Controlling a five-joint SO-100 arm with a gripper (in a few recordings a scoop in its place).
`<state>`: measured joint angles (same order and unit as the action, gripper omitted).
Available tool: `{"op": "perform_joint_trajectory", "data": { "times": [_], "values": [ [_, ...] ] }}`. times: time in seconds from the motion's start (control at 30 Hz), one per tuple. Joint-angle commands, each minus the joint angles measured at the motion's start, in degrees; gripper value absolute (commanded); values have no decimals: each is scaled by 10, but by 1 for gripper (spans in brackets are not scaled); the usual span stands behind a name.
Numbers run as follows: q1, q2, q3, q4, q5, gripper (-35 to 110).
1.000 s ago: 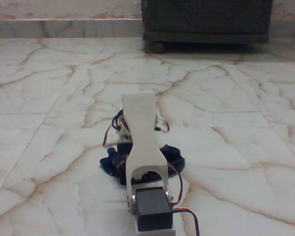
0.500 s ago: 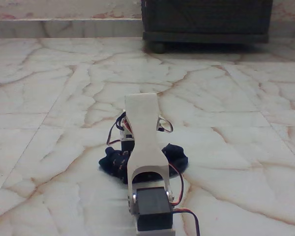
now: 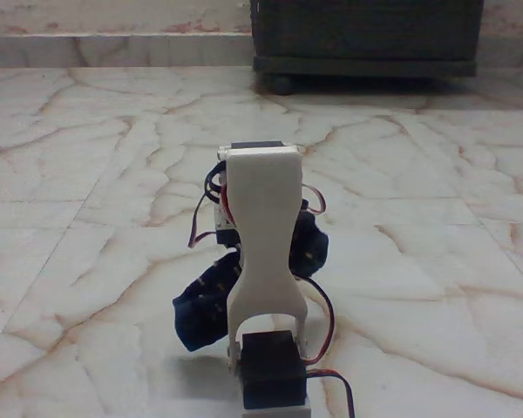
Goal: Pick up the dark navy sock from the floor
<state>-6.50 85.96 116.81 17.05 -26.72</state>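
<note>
Across the left half of the fixed view the floor (image 3: 78, 261) lies bare: cream marble tiles, reddish-brown veins, thin grout lines, open room out to the left edge. A low marble step runs along the far edge.

Centre, near the bottom edge: white arm link (image 3: 263, 235) rising upright, with a black servo block (image 3: 272, 369) at its base, cut off by the bottom edge. Red and black wires (image 3: 318, 305) loop off both sides of the link.

Sock (image 3: 211, 303): dark navy bundle hanging behind the arm link, lifted off the tiles. One lobe droops low on the left of the link, a smaller part shows to its right. Faint shadow on the tile beneath.

Claw hidden behind the link and the sock; cannot tell how its fingers stand.

Right half of the floor is likewise bare to the right edge. Dark cabinet (image 3: 366, 35) against the far wall, right of centre, top cropped, one round foot (image 3: 281, 84) visible.
</note>
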Motion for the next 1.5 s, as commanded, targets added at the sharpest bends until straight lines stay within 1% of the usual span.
{"op": "perform_joint_trajectory", "data": {
  "times": [0.0,0.13,0.4,0.5,0.63,0.7,0.73,0.8,0.97,1.0,1.07,1.13,1.23,1.33,1.47],
  "values": [
    [7,94,59,-29,-47,0],
    [13,248,214,-82,-130,0],
    [52,443,382,-177,-301,0],
    [60,467,393,-191,-365,0],
    [58,485,432,-258,-410,0],
    [58,487,438,-273,-444,0],
    [57,492,451,-300,-461,0],
    [57,495,465,-315,-491,0],
    [58,514,516,-398,-524,0],
    [58,515,534,-430,-524,0],
    [58,515,540,-438,-522,0],
    [59,516,577,-505,-519,0],
    [59,516,579,-517,-521,0],
    [58,527,598,-555,-525,0],
    [65,527,598,-565,-533,0]
  ]
}}
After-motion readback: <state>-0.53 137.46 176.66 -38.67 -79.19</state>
